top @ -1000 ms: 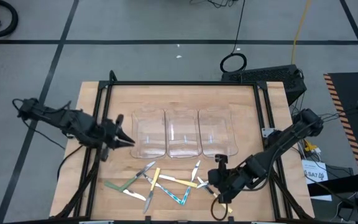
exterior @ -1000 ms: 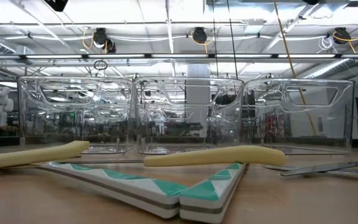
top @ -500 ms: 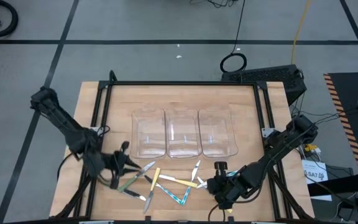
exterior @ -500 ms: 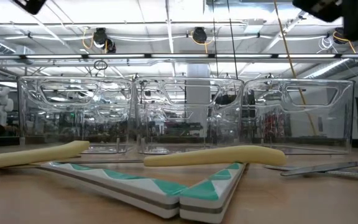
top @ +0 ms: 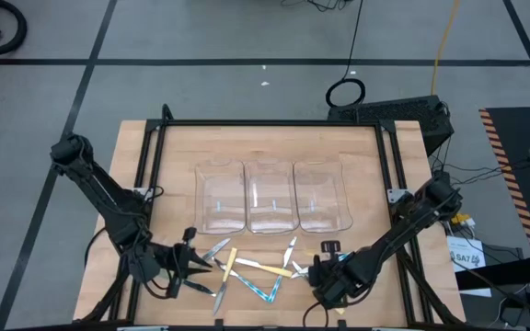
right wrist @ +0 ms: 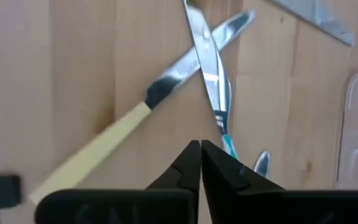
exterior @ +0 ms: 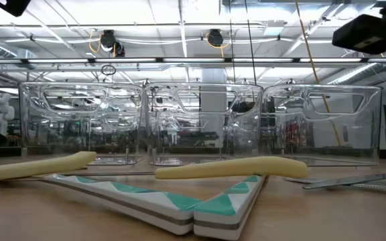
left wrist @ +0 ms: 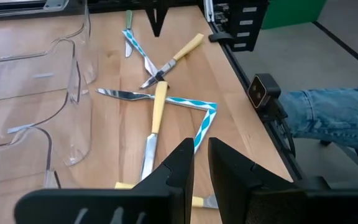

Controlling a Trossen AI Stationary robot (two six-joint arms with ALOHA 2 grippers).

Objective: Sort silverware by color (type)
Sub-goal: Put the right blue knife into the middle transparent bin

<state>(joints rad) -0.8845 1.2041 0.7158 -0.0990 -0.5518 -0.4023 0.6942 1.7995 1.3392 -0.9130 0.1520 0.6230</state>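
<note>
Presently the silverware (top: 247, 268) lies in a loose crossed scatter on the wooden table (top: 173, 156), just in front of the row of three clear bins (top: 271, 197), with yellow-handled and teal-patterned pieces overlapping. The left gripper (top: 194, 267) sits well above the scatter's left end, fingers slightly parted and holding nothing. The right gripper (top: 316, 269) sits at its right end, fingers nearly closed above a teal-handled knife (right wrist: 211, 93) crossed by a yellow-handled knife (right wrist: 114, 140).

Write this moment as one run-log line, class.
left gripper: high over pile's left end, fingers nearly shut, empty | right gripper: shut, at pile's right end | silverware: unsorted on table | bins: empty
</note>
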